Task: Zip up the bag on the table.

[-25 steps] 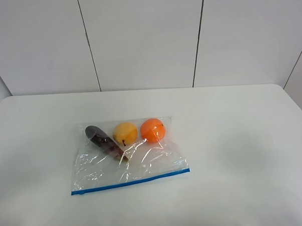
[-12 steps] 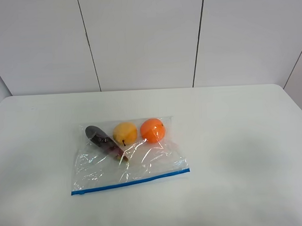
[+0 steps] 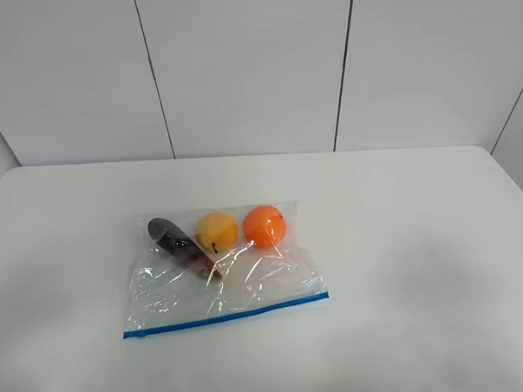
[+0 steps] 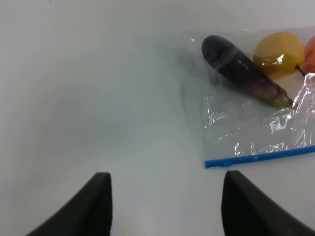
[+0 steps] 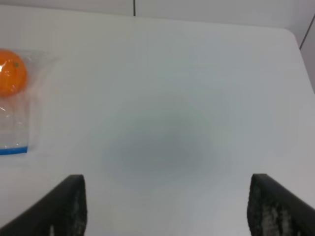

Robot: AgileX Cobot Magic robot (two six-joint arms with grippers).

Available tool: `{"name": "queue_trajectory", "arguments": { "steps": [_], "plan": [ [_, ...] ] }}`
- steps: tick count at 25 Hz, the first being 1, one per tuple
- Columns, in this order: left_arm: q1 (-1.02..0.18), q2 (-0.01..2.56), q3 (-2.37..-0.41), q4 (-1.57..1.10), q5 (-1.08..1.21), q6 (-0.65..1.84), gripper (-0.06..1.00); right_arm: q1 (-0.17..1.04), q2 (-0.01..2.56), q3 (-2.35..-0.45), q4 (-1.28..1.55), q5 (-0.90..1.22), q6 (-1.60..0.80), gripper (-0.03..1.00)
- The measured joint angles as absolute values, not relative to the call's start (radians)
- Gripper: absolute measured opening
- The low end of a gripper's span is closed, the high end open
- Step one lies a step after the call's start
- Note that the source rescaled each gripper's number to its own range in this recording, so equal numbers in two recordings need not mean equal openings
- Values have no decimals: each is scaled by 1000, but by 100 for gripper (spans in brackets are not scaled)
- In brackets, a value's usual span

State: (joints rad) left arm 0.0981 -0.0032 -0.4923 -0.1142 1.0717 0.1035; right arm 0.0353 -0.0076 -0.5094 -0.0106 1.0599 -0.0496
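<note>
The clear crinkly bag (image 3: pixel 221 271) lies flat on the white table (image 3: pixel 402 242), left of centre. Its blue zip strip (image 3: pixel 225 316) runs along the near edge. Inside, at the far side, are a dark purple fruit (image 3: pixel 179 245), a yellow one (image 3: pixel 216 230) and an orange one (image 3: pixel 264 225). Neither arm shows in the high view. In the left wrist view my left gripper (image 4: pixel 166 196) is open and empty over bare table, short of the bag's (image 4: pixel 246 132) strip corner (image 4: pixel 216 162). My right gripper (image 5: pixel 166 196) is open wide over bare table, the bag's (image 5: pixel 12 123) other corner off to its side.
A panelled white wall (image 3: pixel 247 66) stands behind the table's far edge. The table's rounded far right corner (image 3: pixel 485 151) is in view. Nothing but the bag lies on the tabletop.
</note>
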Motion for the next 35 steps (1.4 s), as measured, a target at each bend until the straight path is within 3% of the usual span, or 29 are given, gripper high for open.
{"name": "queue_trajectory", "arguments": {
  "steps": [35],
  "plan": [
    [98,-3,-492,-114,1072,103,63,35,-8,-488,-13,1024,-49,79]
  ]
}}
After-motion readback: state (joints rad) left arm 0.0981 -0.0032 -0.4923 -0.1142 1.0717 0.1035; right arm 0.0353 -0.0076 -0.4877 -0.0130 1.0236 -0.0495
